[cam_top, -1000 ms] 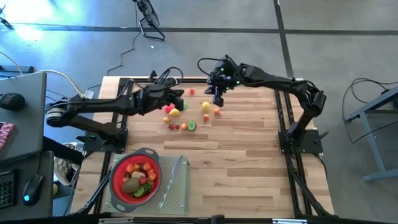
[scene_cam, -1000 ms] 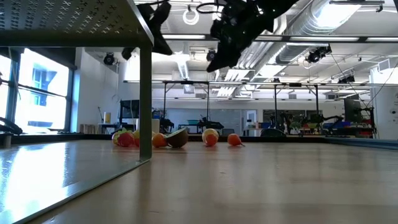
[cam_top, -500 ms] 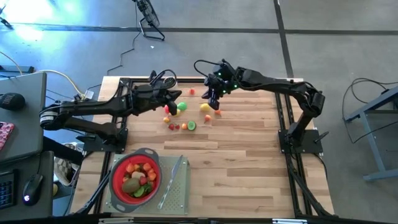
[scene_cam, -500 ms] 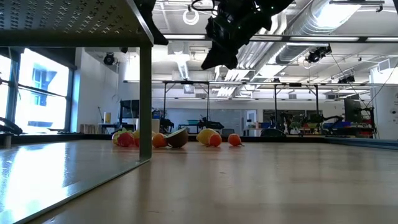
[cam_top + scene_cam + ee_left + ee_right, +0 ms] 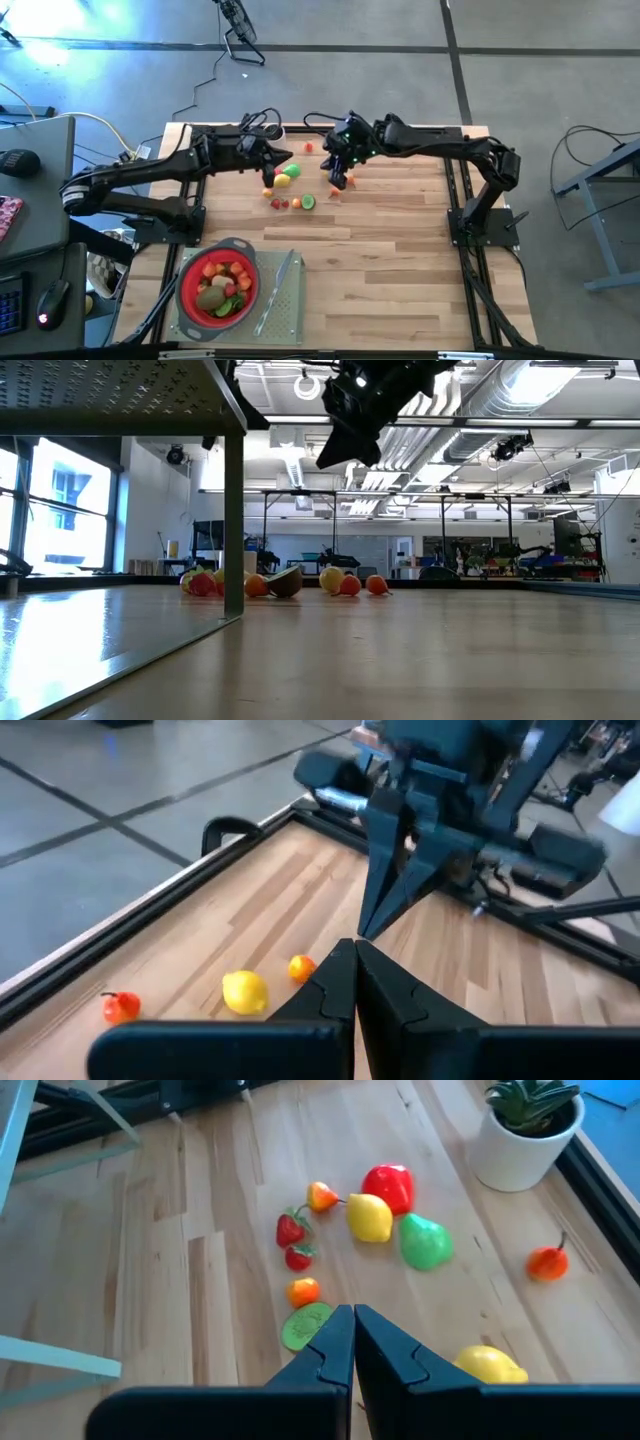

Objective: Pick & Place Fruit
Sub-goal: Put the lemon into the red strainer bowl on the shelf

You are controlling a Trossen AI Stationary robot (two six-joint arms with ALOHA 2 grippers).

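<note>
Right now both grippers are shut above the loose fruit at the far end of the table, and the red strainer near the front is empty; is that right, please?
Not quite: the red strainer is not empty. The high view shows it already holding several pieces. The rest stands: the left gripper and the right gripper are both shut above the loose fruit at the far end of the table.

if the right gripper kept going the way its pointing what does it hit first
Probably the green slice lying on the table just ahead of the right gripper, which is shut and empty, with a small orange fruit right behind it. Depth is unclear, so it might meet bare wood first.
</note>
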